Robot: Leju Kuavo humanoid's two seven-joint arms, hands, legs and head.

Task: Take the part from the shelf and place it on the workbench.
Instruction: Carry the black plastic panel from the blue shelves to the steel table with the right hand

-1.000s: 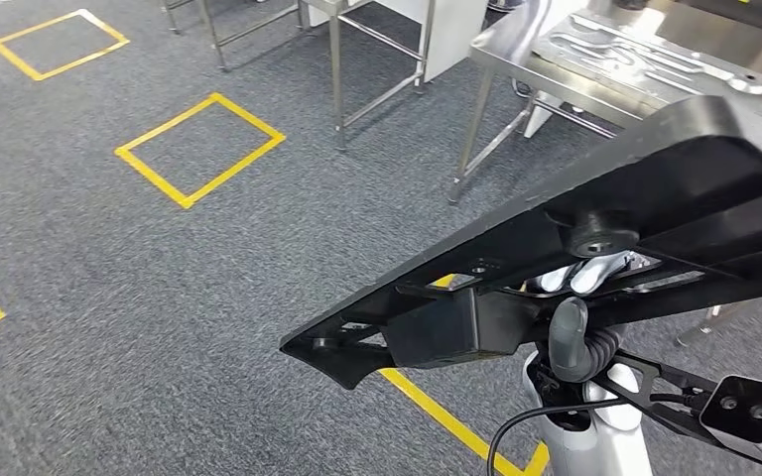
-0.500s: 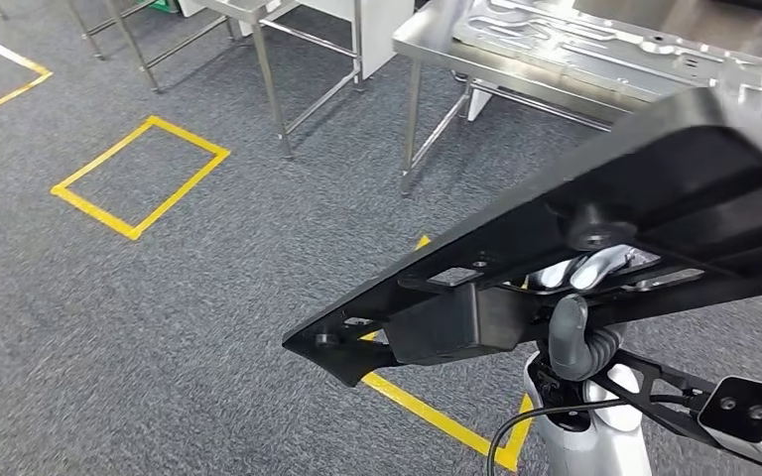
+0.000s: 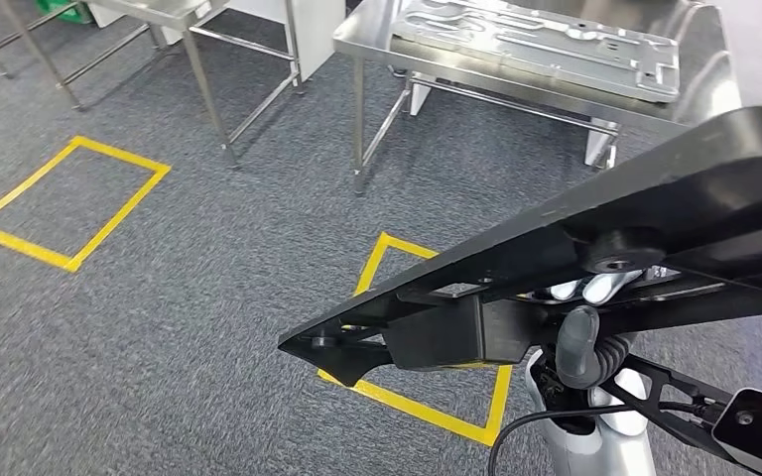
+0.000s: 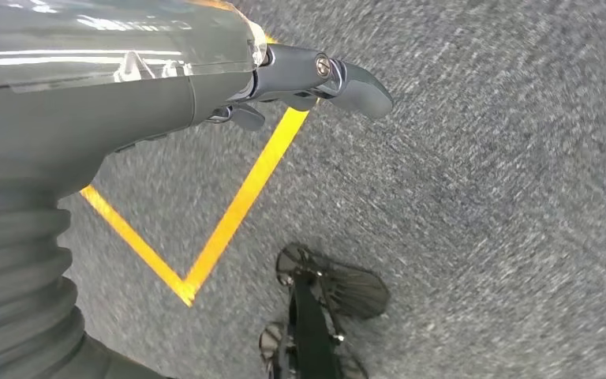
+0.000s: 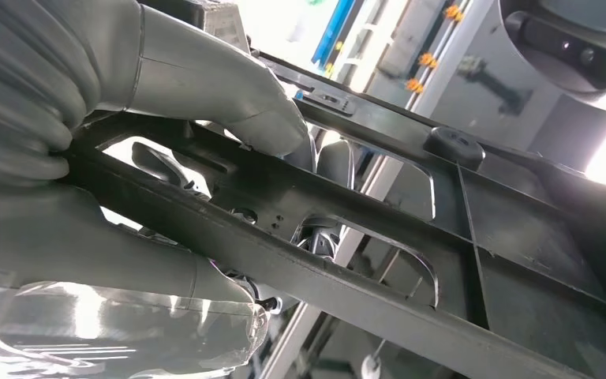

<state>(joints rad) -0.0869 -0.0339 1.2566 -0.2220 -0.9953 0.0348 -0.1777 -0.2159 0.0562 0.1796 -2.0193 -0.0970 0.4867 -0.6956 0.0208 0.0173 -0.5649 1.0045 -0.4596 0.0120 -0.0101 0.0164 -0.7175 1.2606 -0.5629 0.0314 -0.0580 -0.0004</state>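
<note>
Black part (image 3: 595, 248) was up in the air, long and flat, slanting across the head view above the grey carpet floor (image 3: 159, 327). Right robot hand (image 5: 205, 110) gripped it, thumb over one rail, fingers (image 3: 595, 288) wrapped under the frame. Left robot hand (image 4: 316, 79) hung over the carpet, fingers apart, holding nothing. Steel bench (image 3: 357, 38) stood ahead carrying a silver metal plate (image 3: 546, 45). Yellow tape squares (image 3: 69, 203) marked the floor.

Black part (image 3: 595, 248); grey speckled carpet (image 3: 159, 327) marked w/ yellow tape squares (image 3: 69, 203); silver steel workbench (image 3: 536, 59); grey right hand (image 5: 205, 87).
</note>
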